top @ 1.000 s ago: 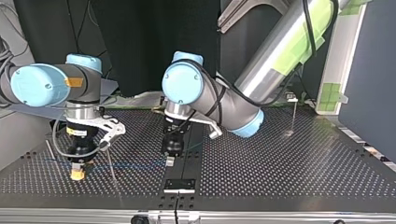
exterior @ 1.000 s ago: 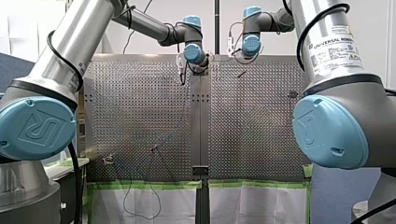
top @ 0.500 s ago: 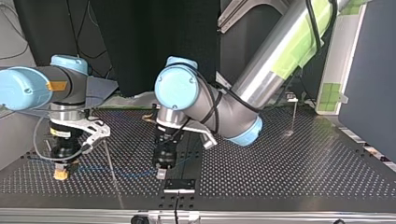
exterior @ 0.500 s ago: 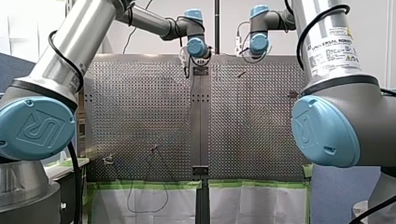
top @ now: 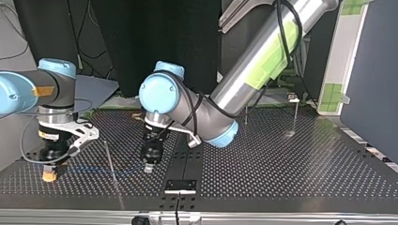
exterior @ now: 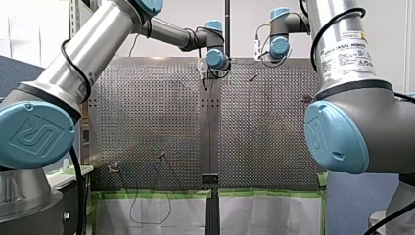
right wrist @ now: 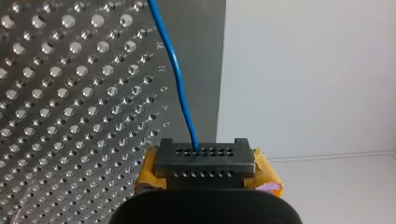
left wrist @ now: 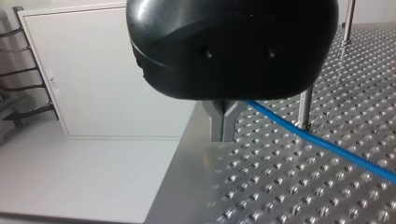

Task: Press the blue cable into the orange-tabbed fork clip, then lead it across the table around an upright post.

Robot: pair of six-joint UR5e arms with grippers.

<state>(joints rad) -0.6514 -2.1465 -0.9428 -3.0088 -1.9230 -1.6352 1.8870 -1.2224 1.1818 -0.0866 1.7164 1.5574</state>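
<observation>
Blue cable (top: pixel 94 170) runs straight across the top view's lower left, from my right gripper (top: pixel 48 176), yellow pads (right wrist: pixel 266 172) clamped on it, to my left gripper (top: pixel 148 168), metal fingers (left wrist: pixel 224 123) pinched on it beside an upright post (left wrist: pixel 304 107). Pull too hard and you could drag it through the pads or miss the post.

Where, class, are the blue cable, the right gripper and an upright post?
blue cable (right wrist: pixel 180 84): right wrist view, on its strand ahead of the fingers.
right gripper (right wrist: pixel 201 156): right wrist view, midway between its fingertips.
upright post (left wrist: pixel 305 108): left wrist view, mid-shaft, beside the cable.
</observation>
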